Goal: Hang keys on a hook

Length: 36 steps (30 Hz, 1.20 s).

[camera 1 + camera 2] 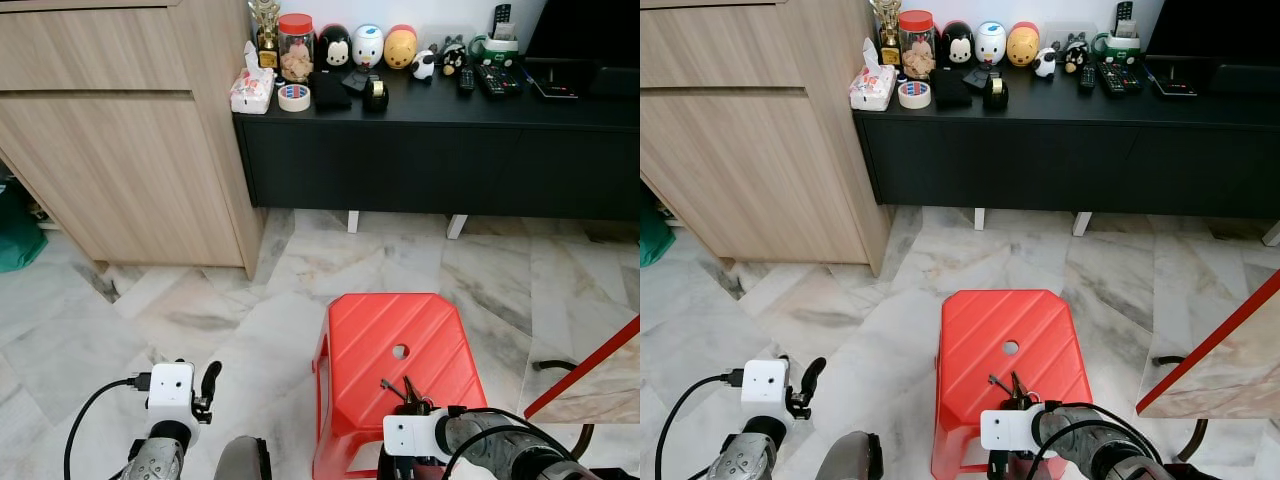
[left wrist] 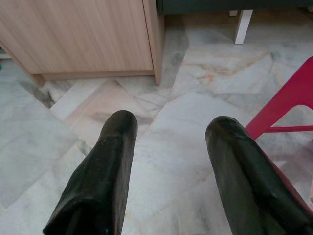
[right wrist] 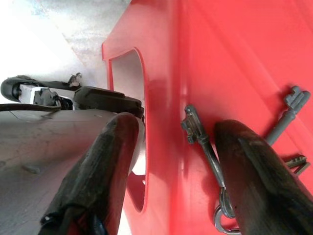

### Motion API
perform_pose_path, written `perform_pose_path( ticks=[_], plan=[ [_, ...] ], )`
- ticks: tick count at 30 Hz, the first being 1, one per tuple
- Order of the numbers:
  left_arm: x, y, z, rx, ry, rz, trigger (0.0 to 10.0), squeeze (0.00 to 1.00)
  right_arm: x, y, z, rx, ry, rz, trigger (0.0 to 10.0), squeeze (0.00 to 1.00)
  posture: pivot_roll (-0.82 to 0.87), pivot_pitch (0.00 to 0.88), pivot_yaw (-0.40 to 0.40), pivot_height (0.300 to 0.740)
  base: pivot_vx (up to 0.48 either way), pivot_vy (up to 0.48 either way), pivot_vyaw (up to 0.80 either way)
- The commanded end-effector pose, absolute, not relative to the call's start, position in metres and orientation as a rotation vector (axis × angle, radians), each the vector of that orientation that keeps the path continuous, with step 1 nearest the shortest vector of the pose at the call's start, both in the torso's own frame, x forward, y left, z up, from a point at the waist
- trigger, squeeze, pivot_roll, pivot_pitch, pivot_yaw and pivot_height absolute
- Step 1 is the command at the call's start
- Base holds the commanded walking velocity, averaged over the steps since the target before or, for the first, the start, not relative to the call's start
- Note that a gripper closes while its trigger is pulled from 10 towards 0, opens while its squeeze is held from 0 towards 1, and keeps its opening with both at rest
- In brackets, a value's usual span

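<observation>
A bunch of dark keys [image 1: 402,389] on a metal ring lies on the red plastic stool [image 1: 395,330], near its front edge. My right gripper [image 3: 178,126] is down at the stool's front edge and open. One finger [image 3: 254,171] rests over the key ring, and one key [image 3: 198,132] lies in the gap beside it. The other finger [image 3: 102,161] hangs past the stool's edge. My left gripper [image 2: 173,122] is open above the marble floor to the left of the stool, with nothing between its fingers.
A light wooden cabinet [image 1: 120,170] stands at the back left. Beside it is a black sideboard [image 1: 430,150] carrying a jar, figurines, tape and remotes. A red-edged board [image 1: 590,370] leans at the right, with a dark bent metal leg under it.
</observation>
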<state>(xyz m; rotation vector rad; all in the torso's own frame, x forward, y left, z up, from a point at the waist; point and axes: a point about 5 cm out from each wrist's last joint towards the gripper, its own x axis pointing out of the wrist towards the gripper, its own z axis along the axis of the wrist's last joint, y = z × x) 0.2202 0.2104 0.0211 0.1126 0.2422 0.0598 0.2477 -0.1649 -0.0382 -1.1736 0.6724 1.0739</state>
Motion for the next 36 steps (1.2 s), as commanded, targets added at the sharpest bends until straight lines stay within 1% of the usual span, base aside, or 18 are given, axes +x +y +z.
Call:
perform_pose_path(
  ticks=[1,20,21,22,23,36],
  plan=[
    [0.2162,0.2119,0.0189,0.130,0.252,0.064,10.0,0.00,0.2388,-0.1721,-0.0452,-1.193,0.726,1.077,10.0,0.00,0.08,0.103,-0.027,0.631,0.000,0.000,0.00],
    [0.2154,0.2118,0.0181,0.133,0.257,0.066,10.0,0.00,0.2346,-0.1699,-0.0493,-1.194,0.736,1.066,10.0,0.00,0.08,0.104,-0.026,0.631,0.000,0.000,0.00],
    [0.2152,0.2118,0.0177,0.134,0.260,0.067,10.0,0.00,0.2345,-0.1695,-0.0495,-1.194,0.735,1.066,3.3,0.00,0.08,0.104,-0.026,0.631,0.000,0.000,0.00],
    [0.2151,0.2118,0.0174,0.135,0.261,0.068,10.0,0.00,0.2344,-0.1691,-0.0496,-1.193,0.734,1.067,0.5,0.00,0.08,0.104,-0.026,0.631,0.000,0.000,0.00],
    [0.2151,0.2118,0.0173,0.135,0.262,0.068,10.0,0.00,0.2343,-0.1688,-0.0496,-1.192,0.733,1.068,0.0,0.00,0.08,0.105,-0.027,0.631,0.000,0.000,0.00],
    [0.2153,0.2105,0.0167,0.143,0.260,0.061,10.0,0.00,0.2337,-0.1665,-0.0500,-1.187,0.724,1.072,0.0,0.00,0.08,0.106,-0.027,0.631,0.000,0.000,0.00]
  ],
)
